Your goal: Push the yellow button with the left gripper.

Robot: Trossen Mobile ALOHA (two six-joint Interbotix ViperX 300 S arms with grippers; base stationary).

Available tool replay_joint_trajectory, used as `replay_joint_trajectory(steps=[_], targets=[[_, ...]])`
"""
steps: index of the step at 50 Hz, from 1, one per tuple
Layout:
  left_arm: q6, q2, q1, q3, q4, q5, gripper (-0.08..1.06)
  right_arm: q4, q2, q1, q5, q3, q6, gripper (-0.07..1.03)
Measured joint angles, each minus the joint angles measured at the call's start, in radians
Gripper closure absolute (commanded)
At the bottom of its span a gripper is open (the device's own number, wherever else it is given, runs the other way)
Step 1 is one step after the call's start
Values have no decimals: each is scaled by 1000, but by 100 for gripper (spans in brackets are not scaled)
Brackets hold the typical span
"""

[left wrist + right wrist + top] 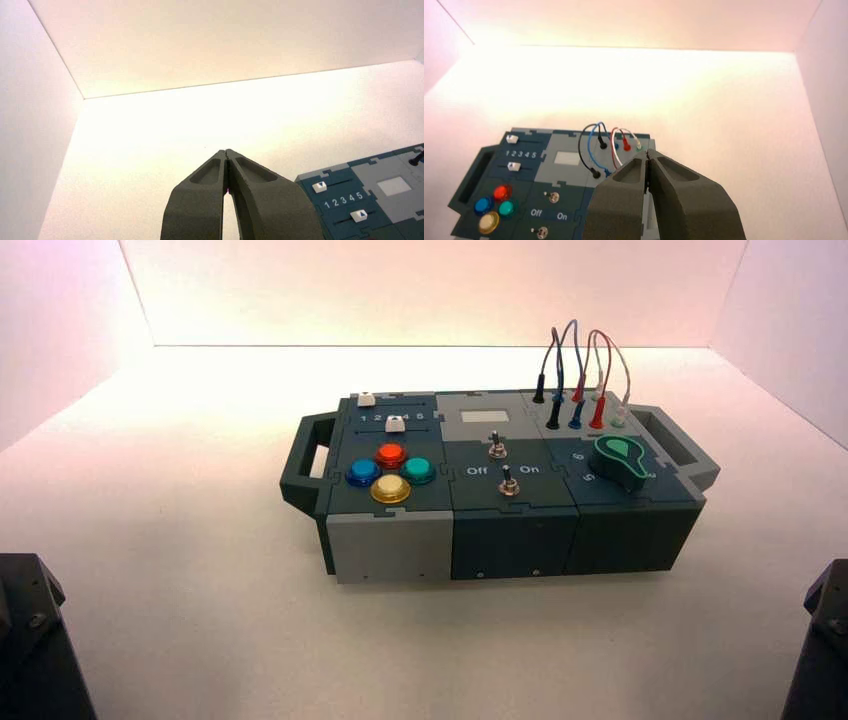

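Note:
The yellow button (390, 488) is the nearest of four round buttons on the left part of the box (400, 545). The right wrist view shows the yellow button (489, 222) too. My left gripper (226, 151) is shut with nothing between its fingers. It hangs over bare table, held back to the near left of the box, well away from the button, and only the left wrist view shows it. My right gripper (647, 152) is shut and empty, held back on the wire side of the box.
Around the yellow button sit a red button (390, 454), a blue one (362, 472) and a green one (418, 470). Two white sliders (319, 187) flank the lettering "1 2 3 4 5". Two toggle switches (497, 447), a green knob (620, 460) and plugged wires (578, 380) lie further right. Dark arm parts (30, 640) fill the near corners.

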Motion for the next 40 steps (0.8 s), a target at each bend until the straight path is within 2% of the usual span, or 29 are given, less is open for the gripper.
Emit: replay_joint_trajectory(steps=[16,28,33,40], targets=[[0,35,0,-5,-2,6,101,0,48,95,6,0,0,99],[0,38,-15,-5,-2,23,101,0,48,100,6,0,0,99],[0,52,-43,-6,-2,25,101,0,46,98,8,0,0,99],[0,120,-126,-21,-2,52,101,0,46,100,8,0,0,99]])
